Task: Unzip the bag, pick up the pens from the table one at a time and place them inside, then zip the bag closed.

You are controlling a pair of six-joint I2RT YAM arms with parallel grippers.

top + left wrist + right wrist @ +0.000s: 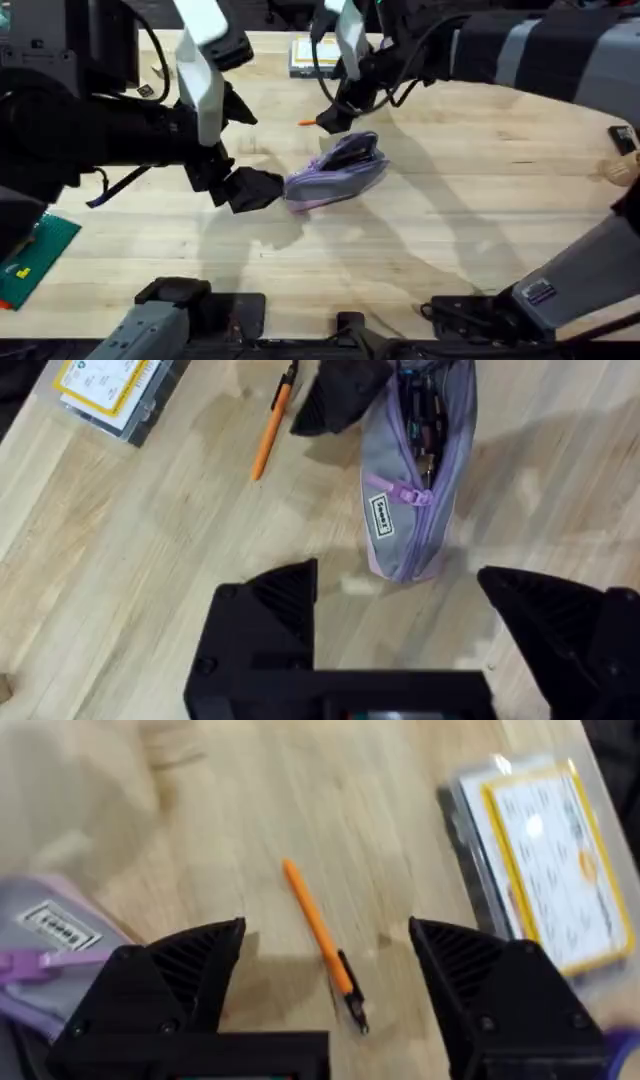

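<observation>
— Bag (415, 480) position?
— Mid-table (470, 230), grey with purple edging, zipper partly open, a small white label on its side; the print is too small to read.
— Pen (322, 942)?
— Orange, flat on the wood just beyond the bag, near a clear box (535, 860) with a yellow label, text illegible.
— Claws?
— Left gripper (400, 615) gapes wide at the bag's end; right gripper (325, 975) spread over the pen, holding nothing.

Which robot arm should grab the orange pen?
Probably the right. Its gripper is open just above the orange pen on the table; the left gripper is open by the bag.
</observation>
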